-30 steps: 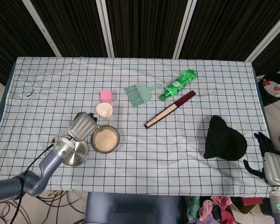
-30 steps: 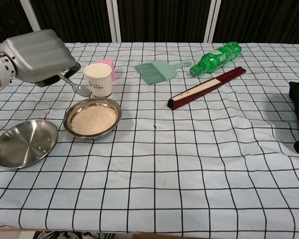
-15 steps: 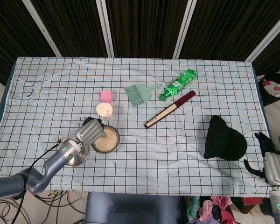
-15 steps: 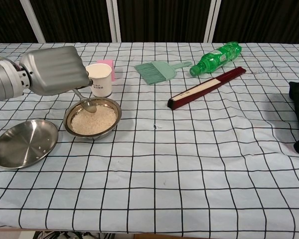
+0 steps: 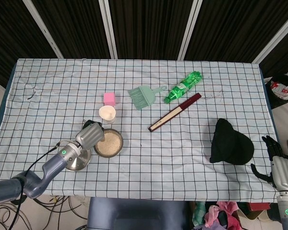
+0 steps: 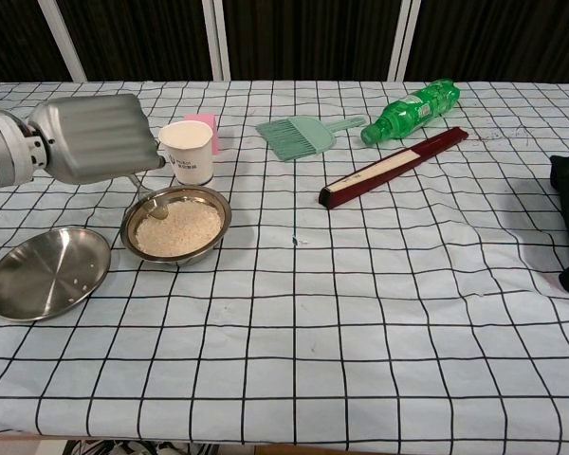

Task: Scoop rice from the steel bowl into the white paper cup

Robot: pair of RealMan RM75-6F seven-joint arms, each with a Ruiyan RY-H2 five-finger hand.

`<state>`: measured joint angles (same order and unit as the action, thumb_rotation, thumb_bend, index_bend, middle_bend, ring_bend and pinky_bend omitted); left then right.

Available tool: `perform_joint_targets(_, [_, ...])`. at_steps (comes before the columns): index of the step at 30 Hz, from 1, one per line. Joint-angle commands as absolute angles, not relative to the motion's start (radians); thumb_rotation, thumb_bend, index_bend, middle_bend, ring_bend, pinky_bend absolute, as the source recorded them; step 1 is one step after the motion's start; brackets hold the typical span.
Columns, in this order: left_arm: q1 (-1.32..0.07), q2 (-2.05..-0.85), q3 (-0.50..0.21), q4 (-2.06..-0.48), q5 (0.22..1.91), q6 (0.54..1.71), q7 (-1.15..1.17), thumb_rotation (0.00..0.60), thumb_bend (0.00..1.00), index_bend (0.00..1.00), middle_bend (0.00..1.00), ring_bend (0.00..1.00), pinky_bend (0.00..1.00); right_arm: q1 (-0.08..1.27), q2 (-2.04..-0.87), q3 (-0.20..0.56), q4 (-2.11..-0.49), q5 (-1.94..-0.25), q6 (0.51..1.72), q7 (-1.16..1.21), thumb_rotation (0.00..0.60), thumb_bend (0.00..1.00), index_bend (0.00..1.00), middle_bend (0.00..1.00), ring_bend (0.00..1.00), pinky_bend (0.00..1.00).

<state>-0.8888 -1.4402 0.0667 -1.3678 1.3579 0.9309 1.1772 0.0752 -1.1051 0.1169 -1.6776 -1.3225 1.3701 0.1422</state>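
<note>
dipping spoon (image 6: 150,206) into steel bowl (image 6: 214,205), left hand (image 6: 95,137).

A table (image 6: 360,313) with a white cloth of black squares carries many things. A flat, shiny steel plate (image 6: 45,271) sits at the near left. A small pink block (image 5: 109,98) stands farther back. To its right lies a light green brush (image 6: 299,134) with its handle pointing right. Just past the brush lies a green plastic bottle (image 6: 411,110) on its side. A long dark red folded fan (image 6: 392,167) lies slanted, nearer than the bottle. A black cap (image 5: 232,143) sits at the far right.
</note>
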Motion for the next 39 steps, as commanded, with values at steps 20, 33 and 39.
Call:
perform_joint_targets(20, [-0.922, -1.490, 0.056, -1.353, 1.356, 0.861, 1.241, 0.600, 0.46, 0.58, 0.59, 1.00, 1.00, 0.072, -1.111, 0.121, -1.672, -1.332, 1.384, 0.157, 0.600, 0.30, 0.08, 0.00, 0.00, 0.21])
perform_joint_targets(33, [-0.890, -1.547, 0.031, -1.348, 1.278, 0.884, 1.232, 0.600, 0.46, 0.58, 0.59, 1.00, 1.00, 0.071, -1.112, 0.122, -1.670, -1.331, 1.384, 0.161, 0.600, 0.30, 0.08, 0.00, 0.00, 0.21])
perform_joint_targets(39, [-0.880, -1.559, 0.022, -1.352, 1.263, 0.906, 1.222, 0.600, 0.46, 0.58, 0.59, 1.00, 1.00, 0.071, -1.112, 0.122, -1.670, -1.333, 1.386, 0.161, 0.600, 0.30, 0.08, 0.00, 0.00, 0.21])
